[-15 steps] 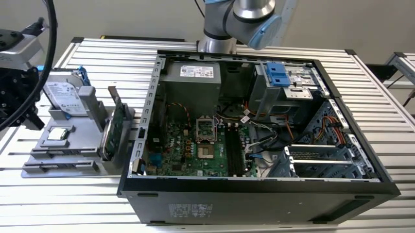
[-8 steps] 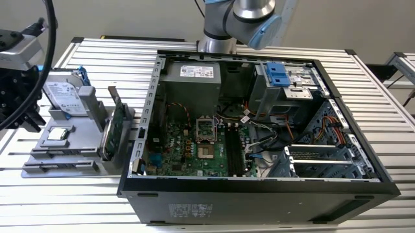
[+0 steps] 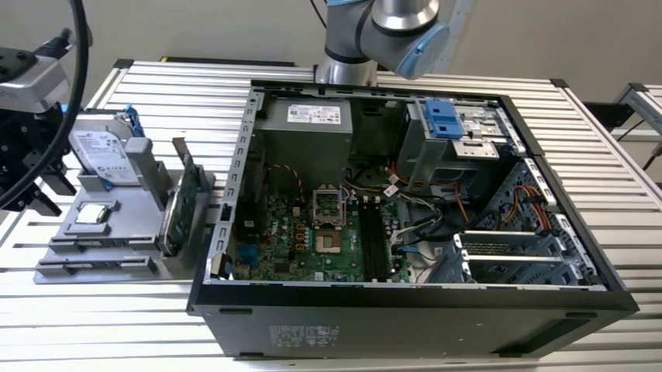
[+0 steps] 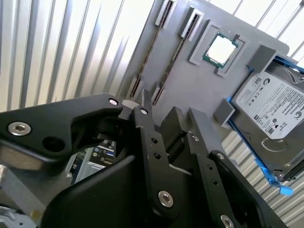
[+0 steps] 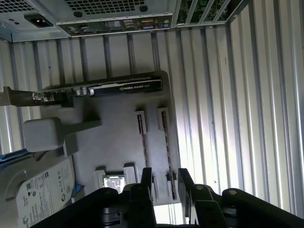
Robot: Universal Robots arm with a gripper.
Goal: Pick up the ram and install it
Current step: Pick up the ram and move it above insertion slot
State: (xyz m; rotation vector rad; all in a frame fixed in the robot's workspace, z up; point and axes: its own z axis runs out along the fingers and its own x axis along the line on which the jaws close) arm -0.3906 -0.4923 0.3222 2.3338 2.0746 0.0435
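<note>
- Since the ram [image 5: 167, 152] is a thin, bare circuit stick, expect v. light + stiff but fragile: chips and edge contacts prob won't take squeeze or twist.
- Location: it stands on its long edge in end holders on the grey tray [image 5: 118, 137], in the outer of two lanes. A 2nd stick [image 5: 143, 147] runs parallel just beside it, nearer the CPU [image 5: 114, 183].
- Gripper [image 5: 165, 175] hovers above the tray, fingers apart w/ a clear gap, nothing held. In the first wrist view the gap looks roughly lined up over the ram.
- Best hold, imo: pinch the flat faces near mid-length, btwn the holders, w/ gentle force. Faces are smooth, so it may slip if taken off-centre.
- 2nd stick is close, so little finger room on that side.
- PC case [image 3: 414, 306] lies open beside the tray; ram not yet in it.
</note>
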